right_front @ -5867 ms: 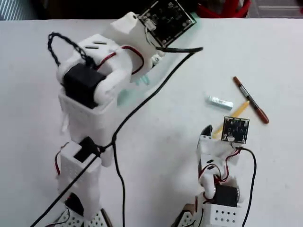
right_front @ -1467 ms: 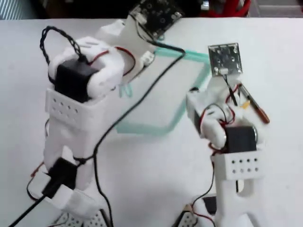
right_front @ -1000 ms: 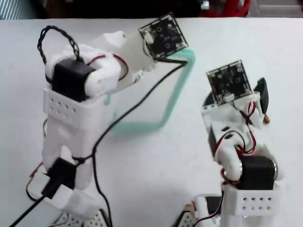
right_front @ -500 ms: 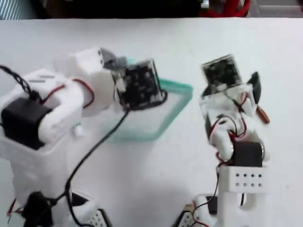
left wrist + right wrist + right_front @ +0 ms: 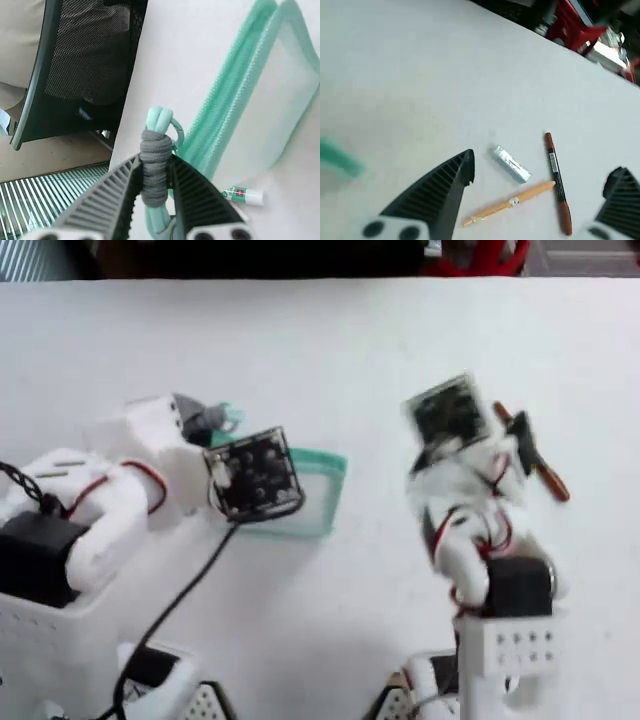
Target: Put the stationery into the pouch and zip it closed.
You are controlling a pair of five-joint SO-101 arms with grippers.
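Count: one pouch (image 5: 320, 488), one pen (image 5: 556, 180), one pencil (image 5: 512, 202), one small wrapped block (image 5: 511, 164) and one small white tube (image 5: 243, 194). The tube may be the same kind of item as the block; I cannot tell.

Pouch, look: a flat, see-through panel with a mint-green woven border. It has a mint cord pull loop (image 5: 160, 119) bound with a grey wrap (image 5: 154, 175).

Pouch, place: on the white table (image 5: 350, 330) beside the left arm. In the high view one end is hidden under that arm's camera board.

Left gripper (image 5: 155, 162): narrow, with its ribbed jaws pinched on the grey wrap of the pull loop. The loop's mint end sticks out past the fingertips.

Right gripper (image 5: 542, 167): spread wide and holding nothing. It hangs above the loose stationery, with the pen, pencil and block lying between its two fingers as its own camera sees them.

Pen: brown, with a darker middle band. It lies on the table well apart from the pouch and just beside the pencil.

Pencil: pale orange-yellow, lying at an angle with one end near the pen.

Block: silvery-white and short, near the pencil but not touching it.

White tube: lies by a corner of the pouch. I cannot tell whether it is inside the pouch or beside it.

Writing: there is fine pale print on the pen's dark band and green and red marks on the tube, none of it legible.
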